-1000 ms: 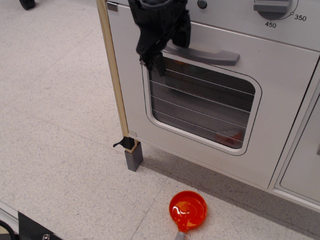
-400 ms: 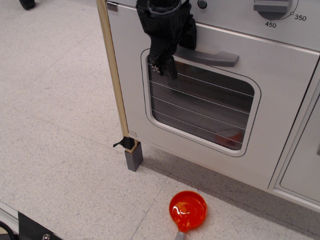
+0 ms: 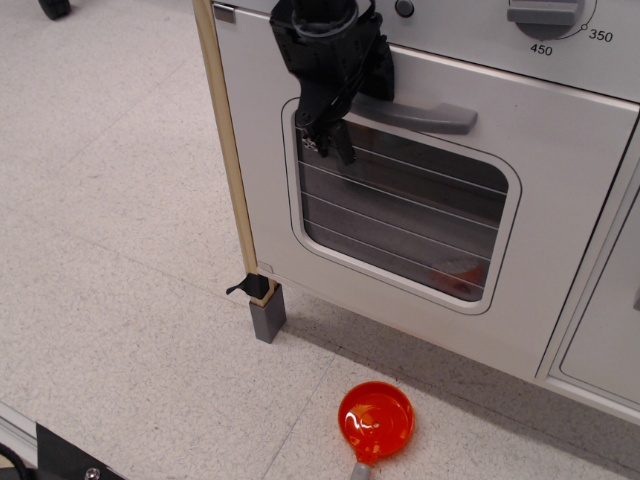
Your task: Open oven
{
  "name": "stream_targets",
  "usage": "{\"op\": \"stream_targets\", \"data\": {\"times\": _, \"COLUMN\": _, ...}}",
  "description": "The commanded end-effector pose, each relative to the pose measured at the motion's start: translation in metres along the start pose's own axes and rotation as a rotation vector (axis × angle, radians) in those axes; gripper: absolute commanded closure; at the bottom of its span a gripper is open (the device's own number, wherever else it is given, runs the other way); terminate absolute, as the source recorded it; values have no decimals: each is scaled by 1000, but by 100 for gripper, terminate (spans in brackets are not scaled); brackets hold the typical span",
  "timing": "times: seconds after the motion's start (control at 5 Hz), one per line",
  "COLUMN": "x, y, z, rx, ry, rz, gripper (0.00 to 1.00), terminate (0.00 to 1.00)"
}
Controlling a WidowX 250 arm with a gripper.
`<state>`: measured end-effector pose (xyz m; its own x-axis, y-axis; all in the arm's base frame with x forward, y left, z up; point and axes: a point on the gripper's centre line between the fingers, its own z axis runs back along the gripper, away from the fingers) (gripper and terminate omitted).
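The gripper (image 3: 328, 140) is a black unit hanging in front of the upper left part of the oven (image 3: 430, 200), with its fingertips pointing down over the top left corner of the window (image 3: 405, 218). The fingertips lie close together, but whether they are fully closed, or whether anything is between them, cannot be determined from this view. The gripper body overlaps the left end of the grey bar handle (image 3: 420, 114), which extends away to the right of the gripper; contact between gripper and handle cannot be confirmed. The oven door appears closed, flush with the white front panel. Below and to the right of the fingertips, the rounded window shows thin horizontal lines, and a blurred reddish shape sits behind its lower right corner. Up and to the right of the gripper, near the frame edge, is the grey temperature dial (image 3: 548, 12), marked 450 and 350. Just left of the gripper, a light wooden strip (image 3: 228, 150) runs down the oven's left edge to a small grey foot (image 3: 267, 313). Well below the gripper, an orange translucent ladle (image 3: 376, 421) lies on the speckled floor (image 3: 110, 250), apart from the oven.
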<state>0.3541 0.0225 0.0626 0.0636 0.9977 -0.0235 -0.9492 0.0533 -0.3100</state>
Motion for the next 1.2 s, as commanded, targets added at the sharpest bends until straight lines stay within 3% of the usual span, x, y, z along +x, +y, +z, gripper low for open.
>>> {"op": "stream_targets", "data": {"times": 0.0, "x": 1, "y": 23, "z": 30, "rx": -11, "ry": 5, "rz": -140, "gripper": 0, "terminate": 0}}
{"op": "stream_targets", "data": {"times": 0.4, "x": -12, "y": 9, "z": 54, "rx": -37, "ry": 81, "rz": -266, "gripper": 0, "terminate": 0}}
{"op": "stream_targets", "data": {"times": 0.6, "x": -29, "y": -10, "z": 70, "rx": -95, "ry": 141, "rz": -252, "gripper": 0, "terminate": 0}}
{"op": "stream_targets", "data": {"times": 1.0, "x": -41, "y": -30, "z": 66, "rx": -173, "ry": 180, "rz": -190, "gripper": 0, "terminate": 0}}
